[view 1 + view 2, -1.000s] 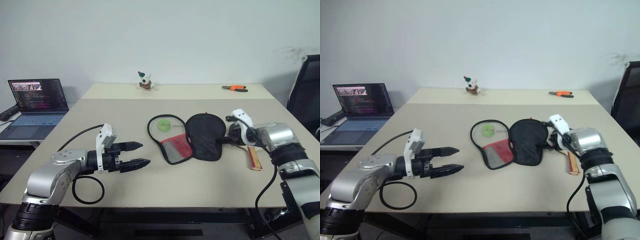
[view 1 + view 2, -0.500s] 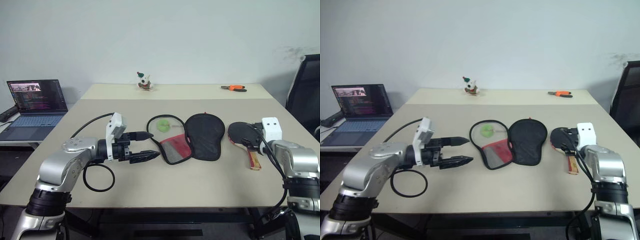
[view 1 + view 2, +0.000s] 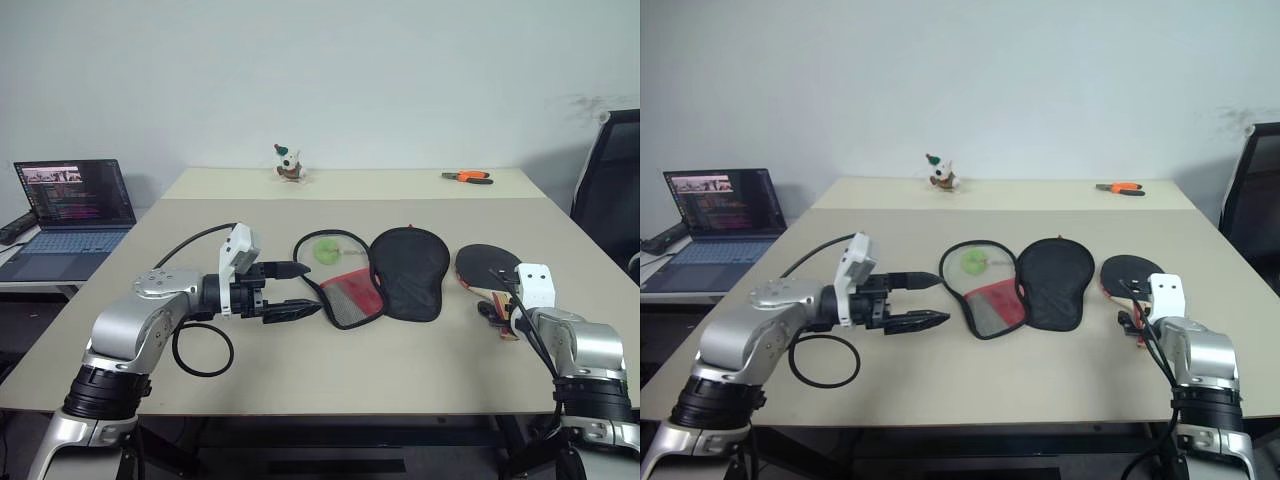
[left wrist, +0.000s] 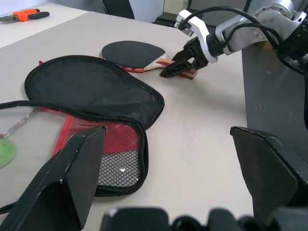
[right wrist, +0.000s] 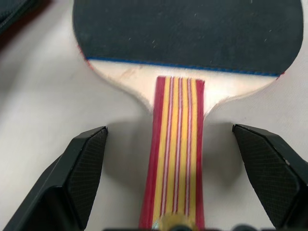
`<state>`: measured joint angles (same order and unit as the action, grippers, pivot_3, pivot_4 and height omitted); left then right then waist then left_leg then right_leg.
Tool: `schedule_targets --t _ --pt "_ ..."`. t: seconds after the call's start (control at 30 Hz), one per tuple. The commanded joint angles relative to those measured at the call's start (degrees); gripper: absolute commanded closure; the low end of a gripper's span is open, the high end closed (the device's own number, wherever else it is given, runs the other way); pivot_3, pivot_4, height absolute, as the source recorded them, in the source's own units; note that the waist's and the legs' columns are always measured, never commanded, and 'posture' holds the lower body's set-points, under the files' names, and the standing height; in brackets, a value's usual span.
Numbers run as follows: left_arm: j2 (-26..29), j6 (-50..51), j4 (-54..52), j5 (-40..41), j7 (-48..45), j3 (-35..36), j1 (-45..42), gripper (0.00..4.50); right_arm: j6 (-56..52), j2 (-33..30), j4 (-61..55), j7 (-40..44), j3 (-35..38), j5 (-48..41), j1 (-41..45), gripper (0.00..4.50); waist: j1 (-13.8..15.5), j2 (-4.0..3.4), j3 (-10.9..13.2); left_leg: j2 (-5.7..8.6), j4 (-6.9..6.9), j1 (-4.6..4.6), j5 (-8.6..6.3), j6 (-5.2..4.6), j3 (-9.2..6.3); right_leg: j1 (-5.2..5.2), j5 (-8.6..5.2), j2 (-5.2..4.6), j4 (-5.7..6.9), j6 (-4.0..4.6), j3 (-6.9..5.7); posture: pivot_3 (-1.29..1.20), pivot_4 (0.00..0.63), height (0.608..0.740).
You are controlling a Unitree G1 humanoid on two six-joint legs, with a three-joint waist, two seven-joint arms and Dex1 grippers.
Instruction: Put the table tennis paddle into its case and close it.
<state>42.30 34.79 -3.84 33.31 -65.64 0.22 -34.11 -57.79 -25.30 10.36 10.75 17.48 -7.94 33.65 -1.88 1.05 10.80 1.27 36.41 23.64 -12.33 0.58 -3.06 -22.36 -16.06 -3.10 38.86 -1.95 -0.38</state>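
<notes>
Paddle (image 3: 489, 272) lies flat on the table (image 3: 400, 370), to the right of the case (image 3: 385, 275), black face up and handle pointing back toward the robot. The right tool (image 5: 178, 159) sits low at that handle with its jaws spread wide, one finger on each side of it, holding nothing. The right wrist view shows this plainly: the handle's red and yellow stripes run up between the two fingers (image 5: 82, 168), with bare table between each finger and the wood. From the head views the same tool (image 3: 497, 312) is mostly hidden behind its white wrist block.

The case lies open near the table's middle, its black lid folded out to the right, and the red mesh-lined half beside it. A small green tag (image 3: 327, 250) lies inside the zip loop. The left wrist view shows the mesh pocket and the zip edge up close, and across the table the right tool (image 4: 180, 65) at the paddle's handle.

The left tool (image 3: 290, 292) hovers just left of the case, pointing at it, jaws wide apart and empty.

Orange-handled pliers (image 3: 469, 176) and a small figurine (image 3: 289, 162) rest at the far edge. A laptop (image 3: 62, 205) stands open on a side desk to the left.
</notes>
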Motion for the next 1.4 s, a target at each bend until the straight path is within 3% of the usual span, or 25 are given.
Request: schedule_targets --t 0.03,0.3,0.37,0.5,0.67,0.93,1.13,1.4 --pt "0.0 -0.6 -1.2 0.0 0.3 1.1 -0.4 0.0 4.0 -0.5 4.8 -1.7 0.6 0.7 1.5 0.43 0.0 0.01 0.0 0.0 0.0 -0.09 0.0 0.0 0.01 0.08 0.0 0.0 -0.01 0.0 0.0 0.0 0.15 0.74" --pt "0.6 -0.2 -2.0 0.1 0.9 1.7 0.5 0.0 5.6 0.0 7.7 -4.2 1.4 0.2 2.7 2.95 0.1 0.07 0.0 0.0 0.01 -0.18 0.0 0.0 0.01 0.18 0.0 -0.01 0.0 -0.01 0.01 0.0 0.15 0.74" --pt "0.8 -0.2 -2.1 0.1 1.2 1.9 0.9 0.0 6.3 0.2 7.4 -5.6 2.2 0.2 3.2 3.39 0.1 0.08 -0.1 0.0 0.02 -0.18 0.0 0.0 0.0 0.18 0.0 -0.01 0.0 -0.01 0.01 0.0 0.15 0.74" --pt "1.1 -0.1 -2.7 0.1 1.9 2.4 1.8 0.0 7.9 -0.7 4.0 -6.9 2.3 0.6 4.5 3.4 0.1 0.07 0.0 0.02 0.06 -0.18 0.0 0.0 0.02 0.19 0.01 -0.03 0.0 -0.02 0.03 0.0 0.15 0.74" --pt "1.1 1.4 -4.8 1.6 3.8 4.5 4.7 0.0 2.5 -0.3 -6.6 -5.7 0.7 -2.2 9.0 3.4 -0.1 -0.19 0.1 0.01 0.01 0.06 0.0 0.0 0.05 -0.12 0.01 -0.02 0.05 -0.02 0.09 0.0 0.15 0.74" --pt "-0.5 3.2 -8.7 3.3 6.9 5.0 7.1 0.0 -10.6 15.4 -18.8 -10.5 -0.9 -6.4 11.5 3.4 -0.7 -0.17 0.1 -0.12 -0.18 0.19 0.01 0.0 0.11 -0.44 -0.04 0.02 0.11 0.09 0.22 0.0 0.15 0.74" --pt "-0.3 3.6 -9.8 3.7 7.8 5.4 8.1 0.0 -8.1 23.0 -17.9 -13.9 -4.1 -5.5 10.1 3.4 0.2 -0.17 0.1 0.01 -0.18 0.26 0.01 0.01 0.13 -0.5 -0.04 -0.01 0.09 0.08 0.21 0.0 0.15 0.74" --pt "0.0 3.8 -10.0 3.7 8.1 5.8 8.3 0.0 -0.6 23.4 -10.6 -14.1 -6.7 -3.3 9.8 3.4 0.0 -0.17 0.1 -0.01 -0.18 0.24 0.02 0.02 0.14 -0.52 -0.04 0.01 0.11 0.08 0.2 0.0 0.15 0.74"
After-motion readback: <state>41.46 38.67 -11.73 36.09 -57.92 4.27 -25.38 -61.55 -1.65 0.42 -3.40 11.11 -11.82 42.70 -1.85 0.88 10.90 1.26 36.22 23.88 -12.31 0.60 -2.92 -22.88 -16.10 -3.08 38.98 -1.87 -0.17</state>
